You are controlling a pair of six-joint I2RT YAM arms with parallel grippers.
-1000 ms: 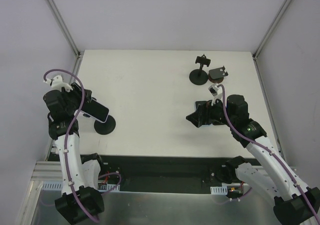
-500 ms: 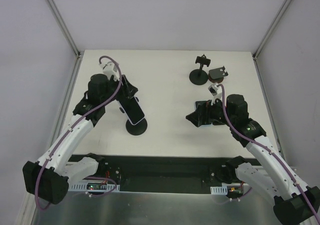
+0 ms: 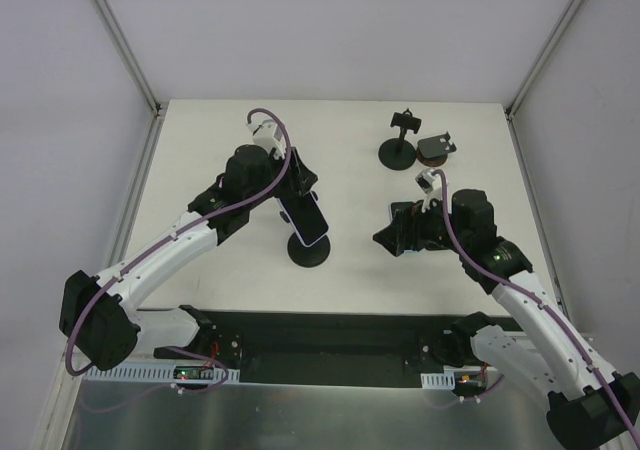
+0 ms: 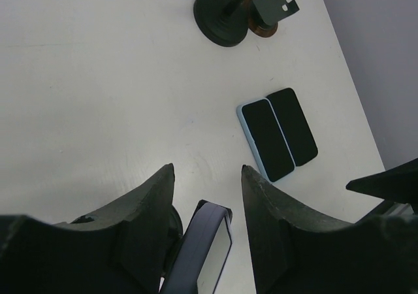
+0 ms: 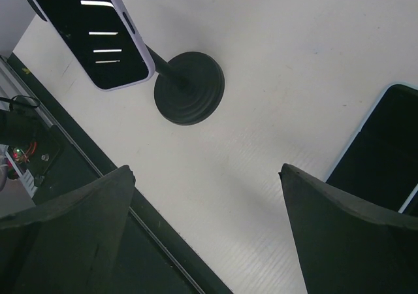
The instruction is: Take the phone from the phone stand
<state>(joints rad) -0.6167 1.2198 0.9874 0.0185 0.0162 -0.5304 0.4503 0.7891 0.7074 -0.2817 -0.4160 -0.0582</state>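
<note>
one phone (image 3: 304, 219), pinched in left end effector (image 4: 208, 176)

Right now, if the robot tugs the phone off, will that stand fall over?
Probably not: the phone stand has a wide, round base. Still, its thin stem holds the phone high and off-centre, so a sideways tug might rock it.
</note>
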